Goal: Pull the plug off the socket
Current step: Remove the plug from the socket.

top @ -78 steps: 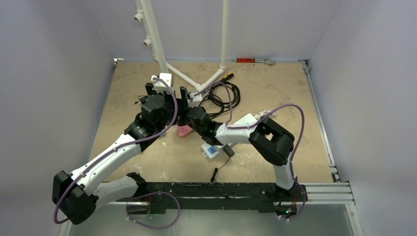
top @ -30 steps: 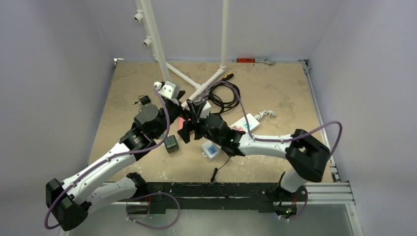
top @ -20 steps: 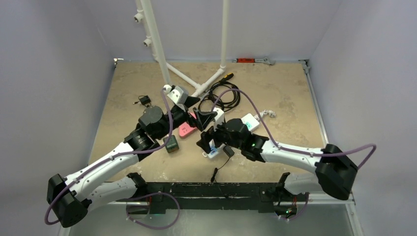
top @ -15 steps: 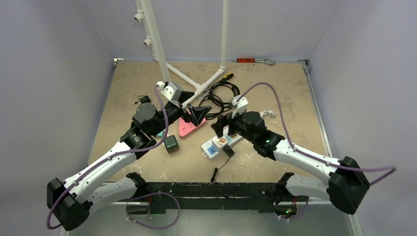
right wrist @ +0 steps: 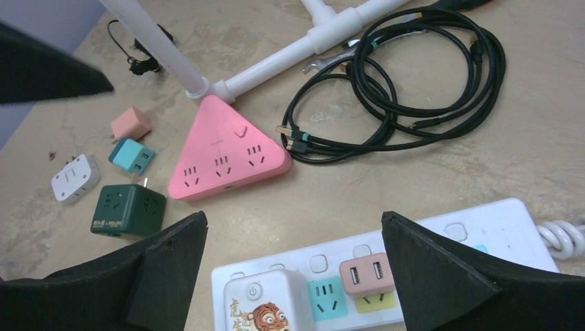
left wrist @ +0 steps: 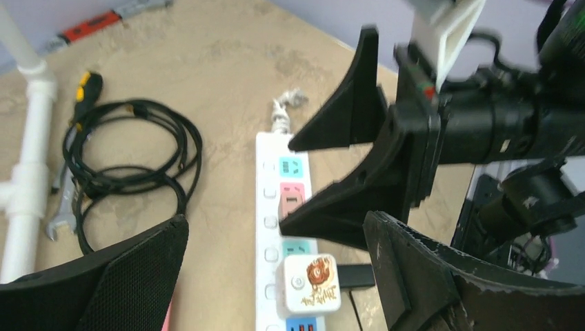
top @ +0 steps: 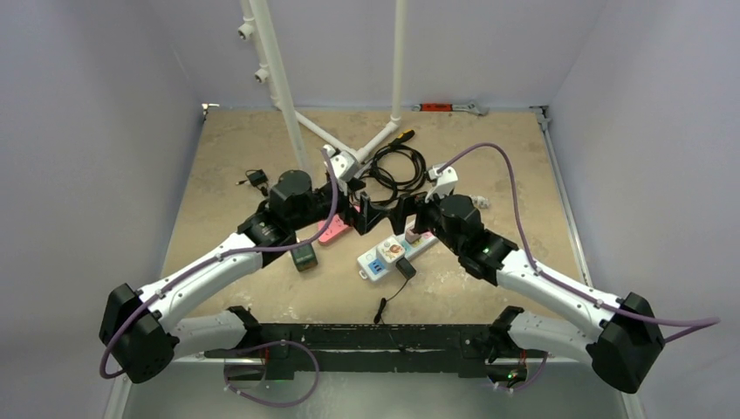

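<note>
White plastic power strip (right wrist: 510, 231) runs under the right gripper's fingers, and its near end is cut off at the frame edge. The white cube plug with a tiger sticker (right wrist: 268, 309) sits in it, partly cropped. Left gripper (left wrist: 276, 283) and right gripper (right wrist: 296, 276) hang spread and empty, tip to tip. Tan tabletop (top: 541, 148) shows between the strip and the right edge.

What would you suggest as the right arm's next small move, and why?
Probably lower the right pincer around the tiger plug: that pincer is open and empty, hovering above the strip, and the plug, seated in the strip, lies between its fingers in the wrist view.
</note>
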Available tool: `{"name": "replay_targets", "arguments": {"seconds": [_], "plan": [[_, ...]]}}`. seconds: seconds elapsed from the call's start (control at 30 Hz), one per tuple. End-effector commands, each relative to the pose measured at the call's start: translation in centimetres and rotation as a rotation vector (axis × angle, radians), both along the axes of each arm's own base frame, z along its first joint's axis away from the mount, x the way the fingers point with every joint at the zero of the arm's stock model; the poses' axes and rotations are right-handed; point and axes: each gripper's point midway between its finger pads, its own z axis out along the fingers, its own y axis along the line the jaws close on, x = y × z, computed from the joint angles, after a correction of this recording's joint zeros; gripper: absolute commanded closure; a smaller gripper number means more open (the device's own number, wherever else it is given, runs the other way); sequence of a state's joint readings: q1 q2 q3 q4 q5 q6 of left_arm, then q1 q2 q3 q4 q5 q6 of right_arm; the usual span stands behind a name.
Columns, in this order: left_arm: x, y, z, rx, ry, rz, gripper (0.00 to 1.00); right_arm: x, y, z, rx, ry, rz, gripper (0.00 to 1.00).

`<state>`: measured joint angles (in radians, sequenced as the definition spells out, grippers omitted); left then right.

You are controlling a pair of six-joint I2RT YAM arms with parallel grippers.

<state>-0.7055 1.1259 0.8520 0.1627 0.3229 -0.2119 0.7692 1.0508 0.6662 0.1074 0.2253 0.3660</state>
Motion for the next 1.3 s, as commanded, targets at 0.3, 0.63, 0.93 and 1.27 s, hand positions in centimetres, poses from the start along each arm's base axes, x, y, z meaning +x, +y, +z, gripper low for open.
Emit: {"name": "replay_targets", "arguments": {"seconds": [0.3, 0.63, 0.93, 1.27], "plan": [[-4.8, -4.5, -11.1, 0.310, 0.199, -0.163, 0.02, 0.5, -3.4, -3.4, -0.065, 0.157, -0.064, 0.09], [-3.4, -4.4, -14.4, 0.380, 0.263, -0.080, 0.05, 1.8, -4.6, -6.2, -0.177, 0.201, -0.150, 0.21], [-3.4, -5.1, -16.1, 0.407, 0.302, -0.091, 0.14, 1.0, -3.4, -7.1, -0.139, 0.227, -0.123, 0.25], [-3.3, -5.1, -17.7, 0.457, 0.311, -0.081, 0.27, 1.0, -4.1, -8.9, -0.168, 0.267, -0.227, 0.32]]}}
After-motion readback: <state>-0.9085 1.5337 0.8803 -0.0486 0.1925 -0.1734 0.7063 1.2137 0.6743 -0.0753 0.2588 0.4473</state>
